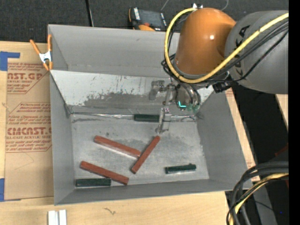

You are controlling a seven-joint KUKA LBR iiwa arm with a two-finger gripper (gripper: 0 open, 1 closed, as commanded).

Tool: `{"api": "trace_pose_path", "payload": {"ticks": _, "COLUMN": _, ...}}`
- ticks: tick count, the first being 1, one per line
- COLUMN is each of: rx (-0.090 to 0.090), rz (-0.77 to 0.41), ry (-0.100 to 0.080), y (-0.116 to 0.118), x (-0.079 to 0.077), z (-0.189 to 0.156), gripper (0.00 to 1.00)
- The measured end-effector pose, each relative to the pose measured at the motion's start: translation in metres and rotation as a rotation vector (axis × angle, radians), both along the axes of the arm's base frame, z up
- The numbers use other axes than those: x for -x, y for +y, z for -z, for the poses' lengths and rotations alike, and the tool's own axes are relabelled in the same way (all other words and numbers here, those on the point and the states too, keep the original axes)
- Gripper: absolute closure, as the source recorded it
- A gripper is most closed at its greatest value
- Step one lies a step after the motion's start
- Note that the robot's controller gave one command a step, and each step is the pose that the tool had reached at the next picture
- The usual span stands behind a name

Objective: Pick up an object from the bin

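One unclear point: end effector (163, 125) spread or pressed together, cannot tell
Bin (93, 46): three red-brown sticks, three dark green
Nearest: slanted red-brown stick (145, 154), mid-floor, upper end just beneath end effector
Also near: dark green stick (146, 118) by back wall

Red print on the cardboard sheet (23, 111) beside the bin (60, 139) reads partly "CAST.GP" and "LL-CAST ACRYLIC".

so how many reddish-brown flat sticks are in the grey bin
3 reddish-brown flat sticks: one mid-floor, one slanted, touching its right end, one front left. None looks hidden.
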State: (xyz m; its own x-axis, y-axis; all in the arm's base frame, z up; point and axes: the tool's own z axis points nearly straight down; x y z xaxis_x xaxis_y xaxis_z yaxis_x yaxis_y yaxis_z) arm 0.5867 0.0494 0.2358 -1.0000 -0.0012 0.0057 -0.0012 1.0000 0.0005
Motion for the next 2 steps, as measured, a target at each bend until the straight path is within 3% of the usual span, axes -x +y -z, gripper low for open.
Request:
{"api": "trace_pose_path", "payload": {"ticks": 1, "rx": 0.0, "rz": 0.056, "ry": 0.001, "y": -0.001, "x": 0.003, "z": 0.143, "gripper": 0.0}}
{"api": "trace_pose_path", "payload": {"ticks": 2, "rx": 0.0, "rz": -0.003, "ry": -0.003, "y": 0.034, "x": 0.043, "z": 0.167, "gripper": 0.0}}
